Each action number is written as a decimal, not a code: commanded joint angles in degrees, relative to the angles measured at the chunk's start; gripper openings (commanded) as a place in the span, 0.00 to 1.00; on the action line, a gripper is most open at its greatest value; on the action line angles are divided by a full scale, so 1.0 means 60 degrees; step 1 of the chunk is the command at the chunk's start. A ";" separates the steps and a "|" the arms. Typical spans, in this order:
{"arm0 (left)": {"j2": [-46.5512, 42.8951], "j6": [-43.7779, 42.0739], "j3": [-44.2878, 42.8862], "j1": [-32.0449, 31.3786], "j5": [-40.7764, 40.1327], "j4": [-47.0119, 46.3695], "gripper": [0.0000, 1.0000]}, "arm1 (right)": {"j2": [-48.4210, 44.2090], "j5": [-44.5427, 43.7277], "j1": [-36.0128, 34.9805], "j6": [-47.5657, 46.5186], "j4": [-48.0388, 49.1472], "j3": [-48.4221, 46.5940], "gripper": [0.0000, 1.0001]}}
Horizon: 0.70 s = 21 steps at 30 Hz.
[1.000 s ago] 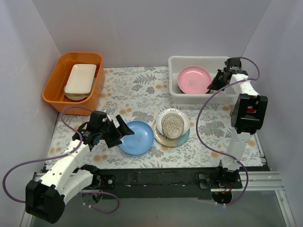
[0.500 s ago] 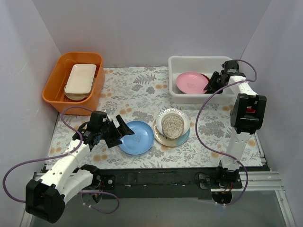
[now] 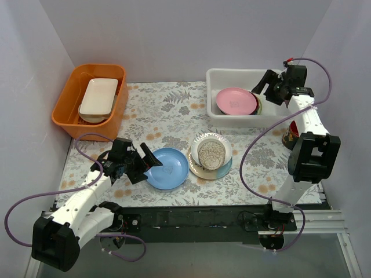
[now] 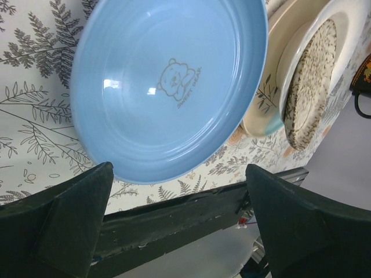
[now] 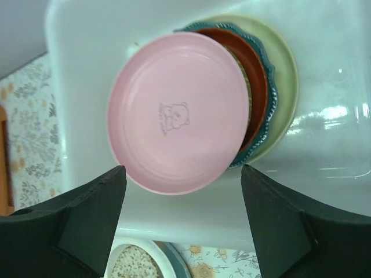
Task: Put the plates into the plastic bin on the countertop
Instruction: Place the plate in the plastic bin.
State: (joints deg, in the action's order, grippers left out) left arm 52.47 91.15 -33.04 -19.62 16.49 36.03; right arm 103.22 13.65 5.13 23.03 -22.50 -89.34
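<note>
The plastic bin (image 3: 221, 77) stands at the back right of the countertop (image 3: 168, 113). In it a pink plate (image 3: 236, 100) (image 5: 179, 110) lies on top of red-brown (image 5: 255, 75), teal scalloped and pale cream plates. My right gripper (image 3: 265, 87) (image 5: 182, 169) hovers open over the bin's right side, holding nothing. A light blue plate (image 3: 167, 168) (image 4: 168, 87) lies near the front. My left gripper (image 3: 146, 165) (image 4: 178, 168) is open at its left rim, low over the countertop. Right of the blue plate is a stack topped by a speckled plate (image 3: 211, 152) (image 4: 307, 87).
An orange tub (image 3: 62, 111) at the back left holds a white rectangular dish (image 3: 98, 95). A dark object (image 3: 288, 139) stands by the bin's right front corner, behind my right arm. White walls close in three sides; a black rail (image 3: 191, 217) runs along the front edge.
My right gripper has opened and let go of the pink plate, which now rests on the stack in the bin. The right arm rose and drew back. The left arm barely moved.
</note>
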 commanded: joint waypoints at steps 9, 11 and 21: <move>0.0307 0.0174 0.0145 0.0003 -0.1063 0.0630 0.98 | -0.1221 0.0830 -0.0019 0.0425 0.0323 -0.0637 0.88; 0.0425 0.0159 0.0159 -0.0012 -0.1064 0.0601 0.96 | -0.1280 0.0933 -0.0048 0.0469 0.0308 -0.0608 0.88; 0.1055 0.0174 0.0262 -0.0056 -0.1269 0.0177 0.86 | -0.1807 0.0743 -0.0517 0.0264 0.0264 -0.0037 0.88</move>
State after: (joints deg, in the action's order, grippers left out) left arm 58.11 92.20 -31.75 -19.64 10.76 38.39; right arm 95.96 17.56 3.20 25.26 -21.82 -90.45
